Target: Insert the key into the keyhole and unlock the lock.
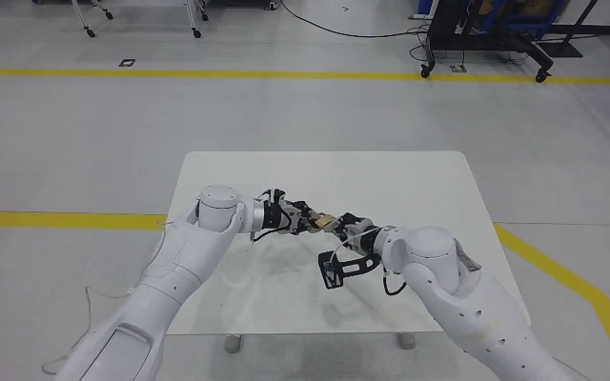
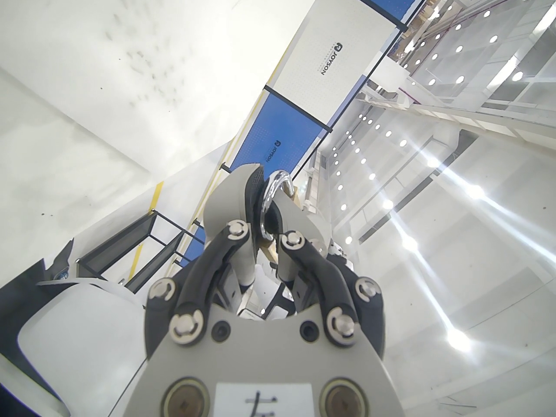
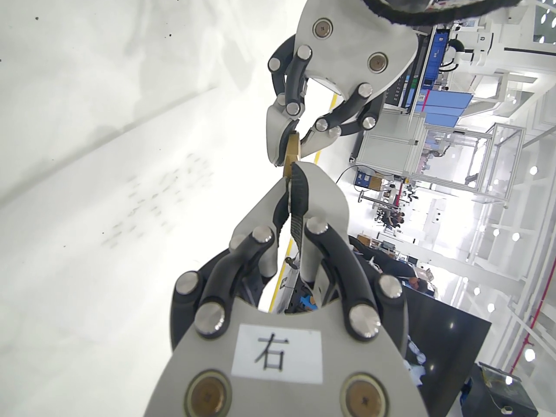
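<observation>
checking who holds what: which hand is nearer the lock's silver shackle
Left. The left hand grips the lock with the shackle between its fingers; the right hand, pinching the key, is at the lock's opposite end.

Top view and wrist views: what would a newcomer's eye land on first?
The left pincer and right pincer meet tip to tip above the middle of the white table. The left one is shut on a brass padlock, and its silver shackle pokes out between the fingers. The right one grips something thin at the padlock's end, apparently the key, though little of it shows.
</observation>
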